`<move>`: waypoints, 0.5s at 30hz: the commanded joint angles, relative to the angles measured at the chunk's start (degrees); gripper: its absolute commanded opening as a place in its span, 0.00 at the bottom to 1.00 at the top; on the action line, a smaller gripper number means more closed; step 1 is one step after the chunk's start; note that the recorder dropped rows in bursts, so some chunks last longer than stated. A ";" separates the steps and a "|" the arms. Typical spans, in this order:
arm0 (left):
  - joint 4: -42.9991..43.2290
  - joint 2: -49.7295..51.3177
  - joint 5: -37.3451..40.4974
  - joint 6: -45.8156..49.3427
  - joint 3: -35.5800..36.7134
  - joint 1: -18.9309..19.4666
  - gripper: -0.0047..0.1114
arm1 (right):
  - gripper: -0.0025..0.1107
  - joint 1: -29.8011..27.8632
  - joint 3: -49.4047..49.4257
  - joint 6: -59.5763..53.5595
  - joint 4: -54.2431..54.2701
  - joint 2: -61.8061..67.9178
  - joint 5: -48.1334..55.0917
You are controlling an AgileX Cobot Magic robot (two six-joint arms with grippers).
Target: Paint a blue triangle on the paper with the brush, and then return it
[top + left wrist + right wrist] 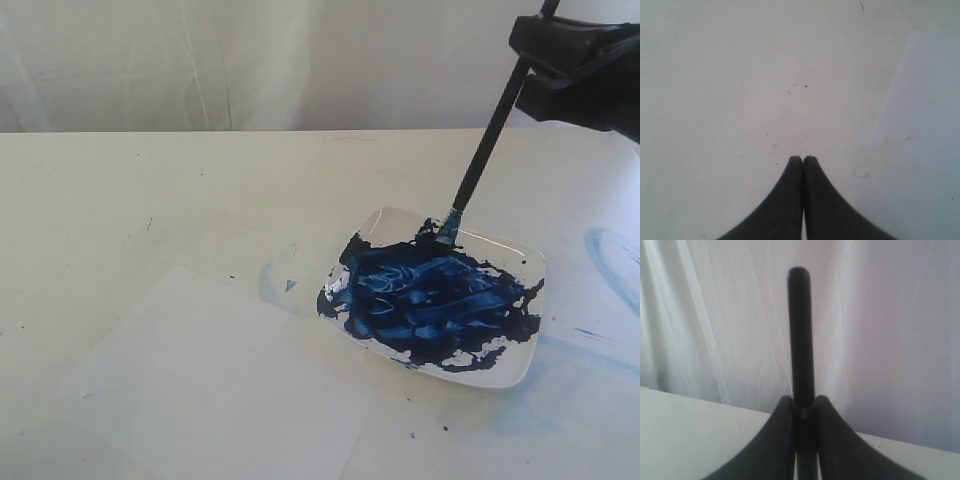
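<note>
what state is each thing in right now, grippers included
brush, tilted, clamped in the right gripper, bristles down in the paint at the dish's far edge
right gripper, shut on the brush handle
left gripper, shut, empty, above the table near the paper's edge
dish, flat on the table, smeared with dark blue paint
paper, flat, blank, nothing painted on it
table, pale blue stains beside the dish

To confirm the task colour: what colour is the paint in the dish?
Dark blue paint with lighter streaks; clearest in the exterior view.
</note>
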 commanded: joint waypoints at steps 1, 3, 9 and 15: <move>0.10 0.38 0.05 -0.10 0.21 -0.29 0.04 | 0.02 -0.02 0.09 3.51 0.09 -2.10 -1.03; 0.10 0.38 0.05 -0.10 0.21 -0.29 0.04 | 0.02 -0.02 0.09 4.83 -1.00 -2.90 -1.03; 0.10 0.38 0.05 -0.10 0.21 -0.29 0.04 | 0.02 -0.02 0.09 4.82 -2.87 -5.03 -1.41; 5.38 0.38 -1.28 6.47 0.21 -0.29 0.04 | 0.02 -0.02 0.09 4.82 -5.15 -6.87 -1.65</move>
